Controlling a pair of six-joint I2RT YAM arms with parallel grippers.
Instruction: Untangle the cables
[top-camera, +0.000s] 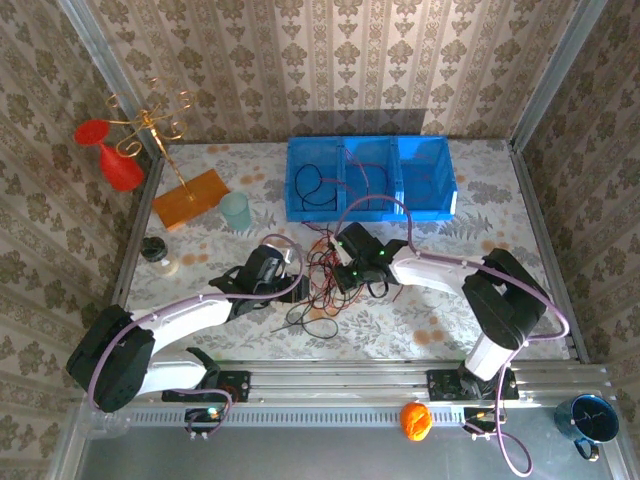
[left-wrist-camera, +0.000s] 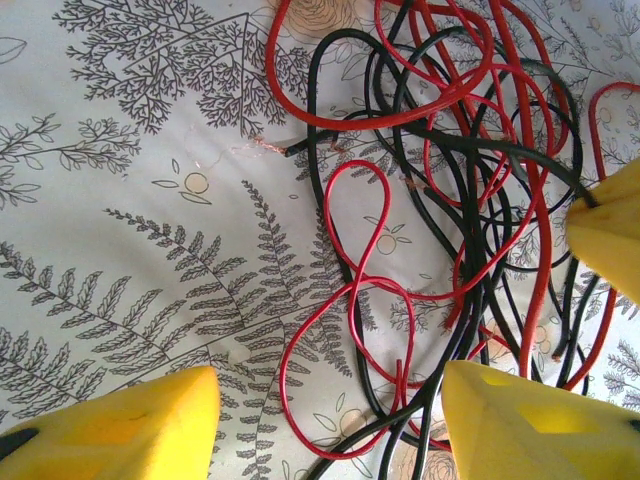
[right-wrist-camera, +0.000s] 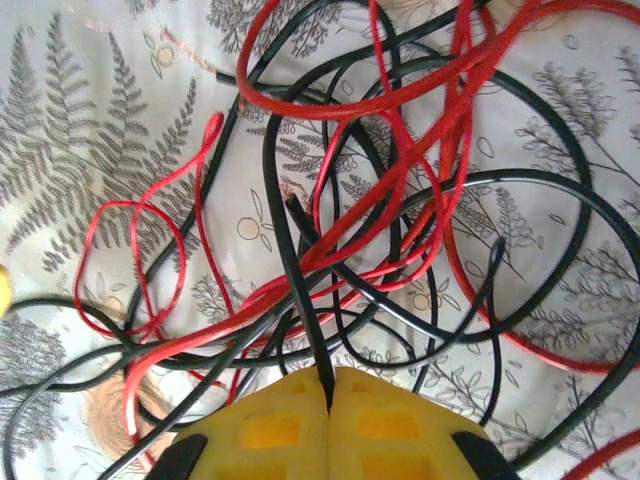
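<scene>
- Right gripper (right-wrist-camera: 328, 378) is pressing its yellow fingers fully together, pinching a single black cable (right-wrist-camera: 290, 260) at the seam between them.
- That black cable is running straight ahead from the fingertips, its long axis in line with the gripper's reach, then bending into the heap further on, with red and black strands crossing it.
- Left gripper (left-wrist-camera: 325, 385) is standing about half open with its fingers (left-wrist-camera: 130, 420) well apart and gripping nothing; a red loop (left-wrist-camera: 357, 163) is lying on the cloth ahead of the gap, and a bundle of strands is passing just beside the right-hand finger.
- From above, the cables (top-camera: 322, 272) are sitting in one knot on the table (top-camera: 440, 320), between the two grippers and held only by the right one, with the blue bin (top-camera: 420, 210) lying beyond them.
- Judging from this, the right arm is the one already engaged, so a pull back along the held cable's own line looks the likeliest way to free it, while the left is waiting near enough to pin the rest.
- Snagging seems a risk, since crossing strands may be dragging along.
- No brand, label or readable writing is showing anywhere.
</scene>
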